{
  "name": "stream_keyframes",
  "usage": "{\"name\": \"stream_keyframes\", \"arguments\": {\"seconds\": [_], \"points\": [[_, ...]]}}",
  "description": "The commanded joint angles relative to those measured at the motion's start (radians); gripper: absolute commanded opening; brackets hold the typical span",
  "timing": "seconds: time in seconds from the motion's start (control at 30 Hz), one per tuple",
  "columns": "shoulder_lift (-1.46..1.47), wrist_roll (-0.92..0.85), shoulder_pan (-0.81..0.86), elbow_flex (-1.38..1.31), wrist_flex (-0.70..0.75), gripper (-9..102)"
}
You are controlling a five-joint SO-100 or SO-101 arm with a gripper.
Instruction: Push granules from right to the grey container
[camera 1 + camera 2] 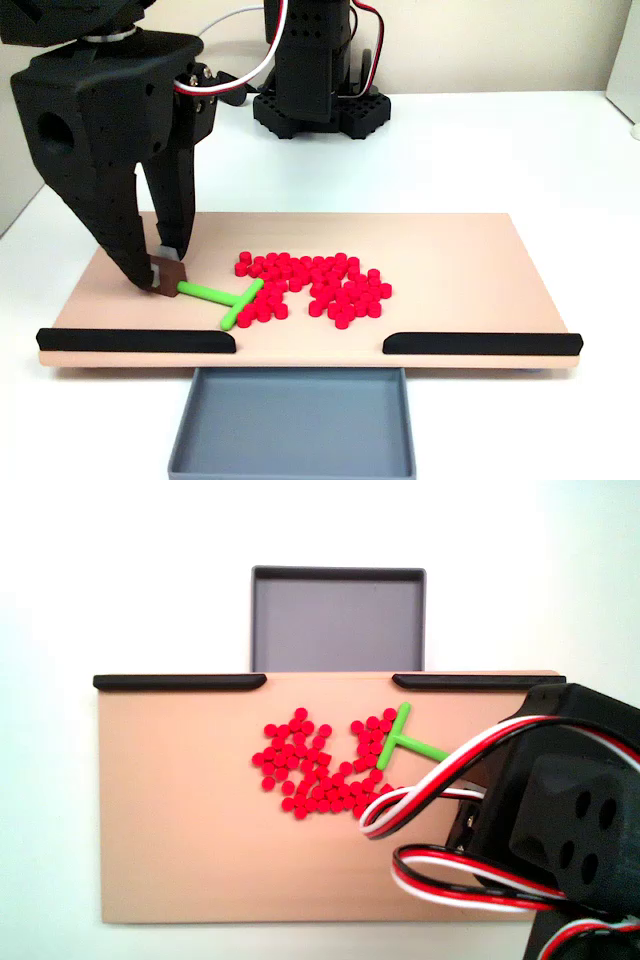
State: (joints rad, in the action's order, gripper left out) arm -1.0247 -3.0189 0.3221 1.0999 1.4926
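Fixed views: one looks along the board from the tray side, the other looks down from above.
Gripper (170,272): black, at the left of the board in a fixed view; its fingers are closed on a small brown block at the end of the green stick's stem.
Green stick (222,296): T-shaped, lying flat on the board, its crossbar touching the left edge of the pellet pile; also seen from above (400,740).
Pellets (320,285): red, spread in a loose pile near the middle of the board, none in the tray; from above (315,770) the pile lies left of the stick.
Tray (290,415): grey, against the board's edge, lined up with the gap between the two strips; its floor is bare (337,620).
Board (460,270): beige, flat on a white table.
Strips (135,340): black, along the board's tray-side edge, one on each side of the gap.
Wires (440,780): red, white and black, looping off the arm in the view from above.
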Motion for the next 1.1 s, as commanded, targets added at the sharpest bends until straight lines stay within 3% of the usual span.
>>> {"name": "stream_keyframes", "arguments": {"seconds": [0.0, 1.07], "points": [[-0.041, 0.014, -0.009, -0.006, 0.005, 0], [-0.041, 0.11, -0.037, -0.006, 0.005, 0]]}}
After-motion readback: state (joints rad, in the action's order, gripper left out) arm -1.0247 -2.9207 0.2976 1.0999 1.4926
